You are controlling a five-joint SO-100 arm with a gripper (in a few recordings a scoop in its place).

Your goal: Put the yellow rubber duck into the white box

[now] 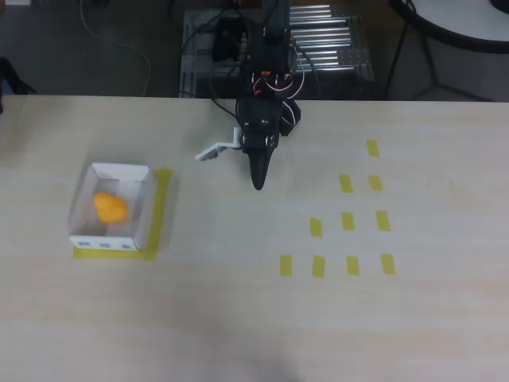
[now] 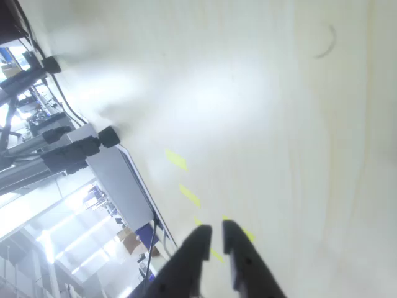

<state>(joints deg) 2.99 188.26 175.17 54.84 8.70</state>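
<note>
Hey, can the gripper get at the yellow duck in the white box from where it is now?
Probably yes: the duck lies in the open-topped white box, with bare table between it and the gripper.

yellow rubber duck (image 1: 110, 207): lying inside box | white box (image 1: 141, 208): open-topped, on yellow tape, table's left

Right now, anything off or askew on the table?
Nothing stands out. The duck sits inside the box, which stands upright on its tape outline. The end effector is empty, near the middle in the overhead view.
</note>
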